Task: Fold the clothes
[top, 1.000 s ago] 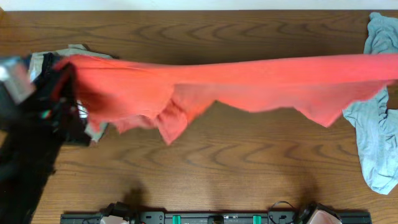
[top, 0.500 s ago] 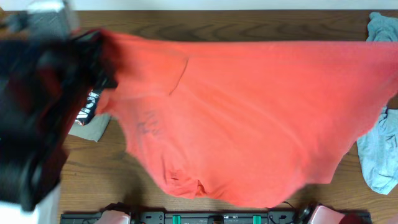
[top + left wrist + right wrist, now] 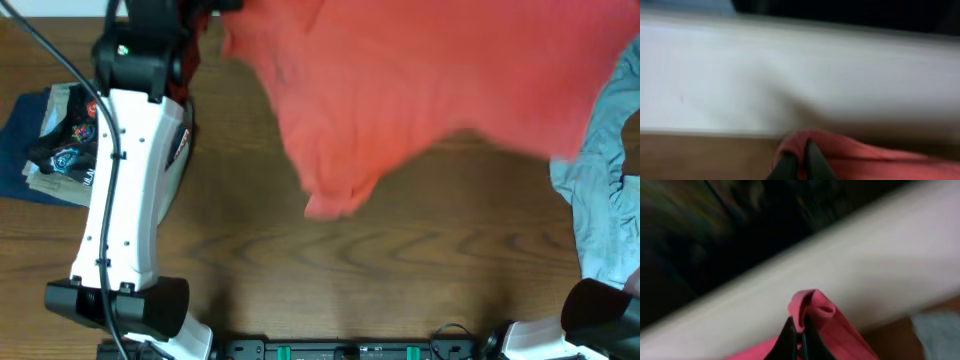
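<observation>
Between my two hands, lifted off the desk (image 3: 350,275): one red-orange T-shirt (image 3: 420,90). It is stretched wide toward the far edge, and its lower part hangs loose to a point on my side. No lettering is legible.

Item, my left hand (image 3: 799,161): fingers pinched tight on a bunched edge of the shirt, no gap between them, at the cloth's left upper corner.

Item, my right hand (image 3: 799,336): likewise nipped closed on a small fold of the cloth at the opposite end. It is out of the overhead view.

Outward of the left hand, lying on the desk: a stack of folded garments (image 3: 50,140), navy and tan, with a dark printed one on top.

Below and outward of the right hand: a crumpled grey-blue garment (image 3: 605,190), close to the shirt's hanging edge.

Step in hand, by my judgement: spreading the shirt out; no fold made yet.

Next move calls for both hands to come down together with the cloth kept taut. That would lay it flat on the bare wood between the two piles, touching neither.
</observation>
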Robot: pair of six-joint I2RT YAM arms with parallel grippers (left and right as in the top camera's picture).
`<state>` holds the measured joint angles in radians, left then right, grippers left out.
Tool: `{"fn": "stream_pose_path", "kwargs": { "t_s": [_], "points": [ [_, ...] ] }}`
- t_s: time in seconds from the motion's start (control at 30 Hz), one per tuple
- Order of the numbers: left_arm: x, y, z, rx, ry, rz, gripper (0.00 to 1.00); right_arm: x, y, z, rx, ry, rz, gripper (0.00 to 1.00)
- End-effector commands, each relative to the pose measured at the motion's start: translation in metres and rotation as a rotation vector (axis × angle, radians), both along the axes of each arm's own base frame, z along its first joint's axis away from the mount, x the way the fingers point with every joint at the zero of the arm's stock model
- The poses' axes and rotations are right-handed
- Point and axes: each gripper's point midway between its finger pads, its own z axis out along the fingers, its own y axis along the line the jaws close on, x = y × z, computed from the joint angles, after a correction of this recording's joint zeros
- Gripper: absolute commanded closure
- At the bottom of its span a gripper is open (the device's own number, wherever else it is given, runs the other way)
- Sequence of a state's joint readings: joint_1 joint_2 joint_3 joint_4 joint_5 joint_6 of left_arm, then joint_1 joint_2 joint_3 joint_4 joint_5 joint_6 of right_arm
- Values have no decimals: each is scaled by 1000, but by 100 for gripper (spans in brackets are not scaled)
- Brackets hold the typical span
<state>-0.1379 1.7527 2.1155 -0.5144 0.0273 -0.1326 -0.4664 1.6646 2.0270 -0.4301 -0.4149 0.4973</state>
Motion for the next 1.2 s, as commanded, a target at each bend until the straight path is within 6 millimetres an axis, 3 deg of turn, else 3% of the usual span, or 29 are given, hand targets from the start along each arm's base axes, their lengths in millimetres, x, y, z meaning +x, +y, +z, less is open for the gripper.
{"fn": "stream_pose_path", "kwargs": {
  "t_s": [0.0, 0.07, 0.13, 0.17, 0.23, 0.37, 0.47, 0.63, 0.8, 0.9, 1.07, 1.17],
  "points": [
    [-55, 41, 135, -71, -331, 108, 94, -56, -12, 75, 16, -188, -125, 99],
    [-75, 39, 164, -78, -391, 83, 94, -75, -14, 83, -11, -194, -172, 99],
    [-86, 35, 165, -74, -366, 55, 94, -85, -15, 75, -63, -137, -209, 99],
    [-88, 32, 156, -71, -322, 38, 94, -89, -18, 65, -76, -87, -233, 99],
    [-89, 26, 124, -62, -192, 2, 94, -91, -22, 39, -91, 25, -259, 99],
    [-98, 18, 27, -44, 193, -35, 94, -94, -25, -30, -83, 297, -253, 99],
    [-116, 17, -49, -22, 509, -30, 94, -99, -23, -89, -69, 518, -204, 99],
    [-145, 17, -148, 1, 939, -29, 94, -118, -29, -187, 4, 865, -207, 99],
    [-170, 18, -226, 20, 1238, -23, 94, -137, -21, -280, 88, 1124, -149, 99],
    [-192, 8, -265, -26, 1391, -72, 94, -157, -11, -328, 136, 1248, -125, 99],
    [-243, -6, -322, -93, 1631, -146, 94, -192, 7, -383, 207, 1404, -92, 99],
    [-271, -11, -349, -97, 1727, -182, 94, -214, 7, -400, 214, 1495, -151, 99]
  ]
}}
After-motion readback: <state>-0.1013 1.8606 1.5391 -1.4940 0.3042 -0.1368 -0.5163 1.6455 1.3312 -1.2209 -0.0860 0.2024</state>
